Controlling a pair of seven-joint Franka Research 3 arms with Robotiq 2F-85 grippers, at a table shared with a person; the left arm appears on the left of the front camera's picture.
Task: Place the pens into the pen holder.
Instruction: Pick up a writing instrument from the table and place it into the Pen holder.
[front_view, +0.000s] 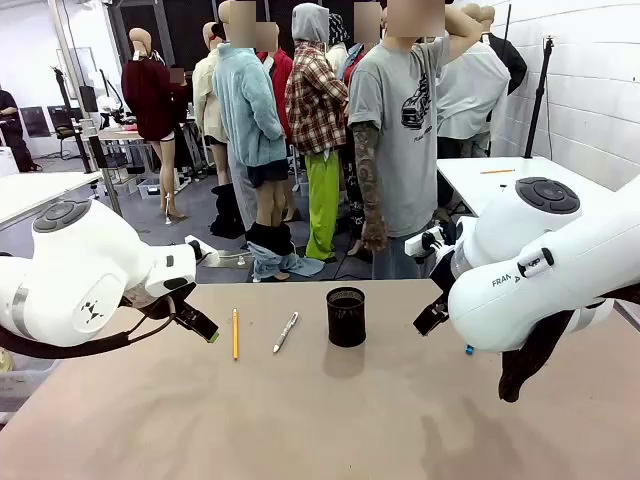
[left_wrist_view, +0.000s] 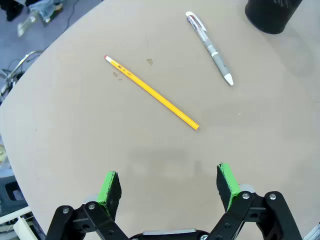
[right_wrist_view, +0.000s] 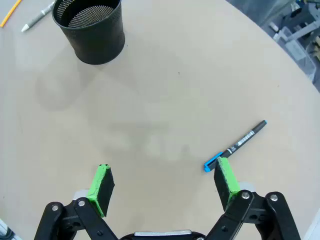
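Note:
A yellow pencil (front_view: 235, 333) and a silver-white pen (front_view: 286, 331) lie side by side on the table, left of the black mesh pen holder (front_view: 346, 316), which stands upright. My left gripper (front_view: 200, 325) hovers just left of the pencil. In the left wrist view it (left_wrist_view: 170, 187) is open and empty, with the pencil (left_wrist_view: 150, 92), the silver pen (left_wrist_view: 210, 45) and the holder (left_wrist_view: 272, 15) ahead of it. My right gripper (right_wrist_view: 164, 187) is open and empty too. A black pen with a blue cap (right_wrist_view: 235, 146) lies by its right finger, and the holder (right_wrist_view: 92, 30) is farther off.
The tan table (front_view: 320, 430) has bare room in front of the pens and the holder. A person in a grey T-shirt (front_view: 400, 130) stands at the far edge. My right arm (front_view: 540, 270) bulks over the table's right side.

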